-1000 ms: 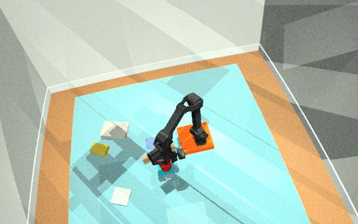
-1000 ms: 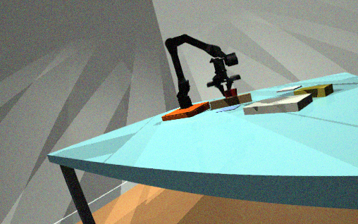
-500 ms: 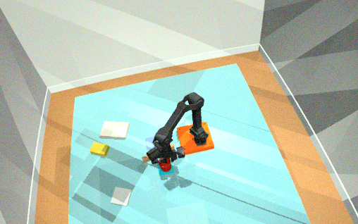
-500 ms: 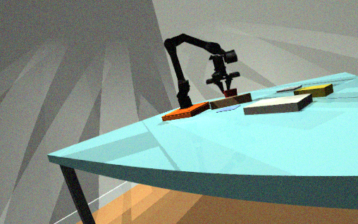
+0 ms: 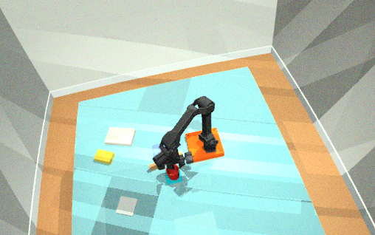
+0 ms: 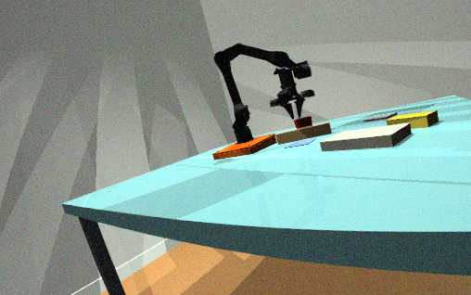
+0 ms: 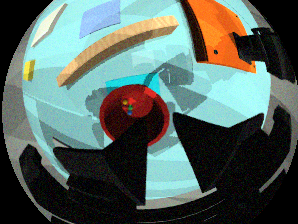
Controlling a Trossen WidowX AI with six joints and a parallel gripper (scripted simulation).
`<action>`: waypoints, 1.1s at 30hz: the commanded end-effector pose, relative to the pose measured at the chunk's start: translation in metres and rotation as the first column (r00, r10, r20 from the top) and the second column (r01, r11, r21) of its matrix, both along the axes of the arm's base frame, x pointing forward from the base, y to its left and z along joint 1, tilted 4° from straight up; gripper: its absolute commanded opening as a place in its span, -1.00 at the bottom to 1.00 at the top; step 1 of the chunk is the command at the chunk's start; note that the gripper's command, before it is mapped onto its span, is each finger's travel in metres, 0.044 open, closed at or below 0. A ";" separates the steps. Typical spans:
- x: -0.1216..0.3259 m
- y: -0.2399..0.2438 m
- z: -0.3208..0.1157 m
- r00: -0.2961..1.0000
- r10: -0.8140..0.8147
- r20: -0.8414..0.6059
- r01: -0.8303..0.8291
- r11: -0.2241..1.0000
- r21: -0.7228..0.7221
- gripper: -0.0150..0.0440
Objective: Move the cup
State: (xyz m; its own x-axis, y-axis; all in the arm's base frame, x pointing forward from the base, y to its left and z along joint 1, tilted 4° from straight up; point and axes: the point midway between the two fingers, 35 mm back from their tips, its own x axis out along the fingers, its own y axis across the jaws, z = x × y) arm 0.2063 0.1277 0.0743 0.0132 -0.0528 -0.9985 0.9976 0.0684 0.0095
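Observation:
The red cup (image 5: 173, 174) (image 6: 303, 122) (image 7: 142, 102) stands upright on the cyan pad (image 5: 173, 181) (image 7: 120, 84). Several small coloured marbles (image 7: 129, 106) lie inside it. My gripper (image 6: 297, 117) (image 7: 159, 119) is partly open, with nothing between the fingers. The fingertips are just above the cup's rim; in the wrist view one finger overlaps the cup's opening and the other is beside it. The periwinkle-blue pad (image 5: 156, 148) (image 6: 300, 143) (image 7: 100, 17) lies flat beyond the wooden bar, partly hidden by the arm in the top view.
The wooden bar (image 5: 153, 166) (image 6: 306, 133) (image 7: 120, 42) lies between the two pads. A white block (image 5: 120, 136) (image 6: 363, 138), a yellow block (image 5: 103, 157) (image 6: 413, 119) and a flat pale square (image 5: 126, 205) (image 6: 380, 117) lie farther off. The orange base plate (image 5: 195, 145) (image 6: 246, 147) is under the arm.

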 end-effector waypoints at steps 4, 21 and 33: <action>0.000 0.001 0.011 1.000 -0.006 0.003 0.006 1.000 0.007 -0.06; -0.001 0.000 0.017 1.000 -0.002 0.000 0.002 1.000 0.001 1.00; 0.000 0.002 0.056 1.000 -0.005 0.002 0.005 1.000 0.005 1.00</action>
